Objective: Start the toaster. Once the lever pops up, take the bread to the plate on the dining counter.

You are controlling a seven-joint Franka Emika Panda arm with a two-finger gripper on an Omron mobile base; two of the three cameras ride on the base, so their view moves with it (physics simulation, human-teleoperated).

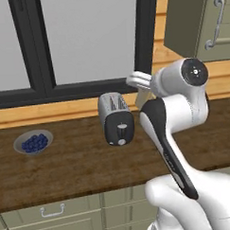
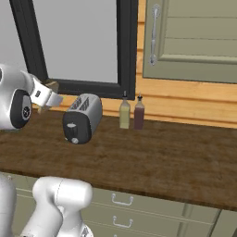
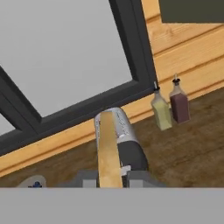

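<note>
Jaws pinch the bread (image 3: 108, 151) edge-on; the tan slice stands between the two grey fingertips (image 3: 89, 179) in the hand view and hides part of the toaster (image 3: 124, 142) beyond it. Gripper (image 1: 143, 88) hangs in the air above and just right of the toaster (image 1: 116, 118) in the left base view, with the slice's pale edge showing below the white hand. In the right base view the gripper (image 2: 46, 99) sits left of the toaster (image 2: 82, 118).

Toaster stands on the dark wooden worktop (image 1: 67, 161) under the black-framed window (image 1: 85, 42), black front panel and white knob facing the base. Bowl of blueberries (image 1: 33, 141) rests on the worktop well left of the toaster. Two bottles (image 2: 131, 113), one yellowish and one dark red, stand side by side against the wooden wall strip, right of the toaster.
</note>
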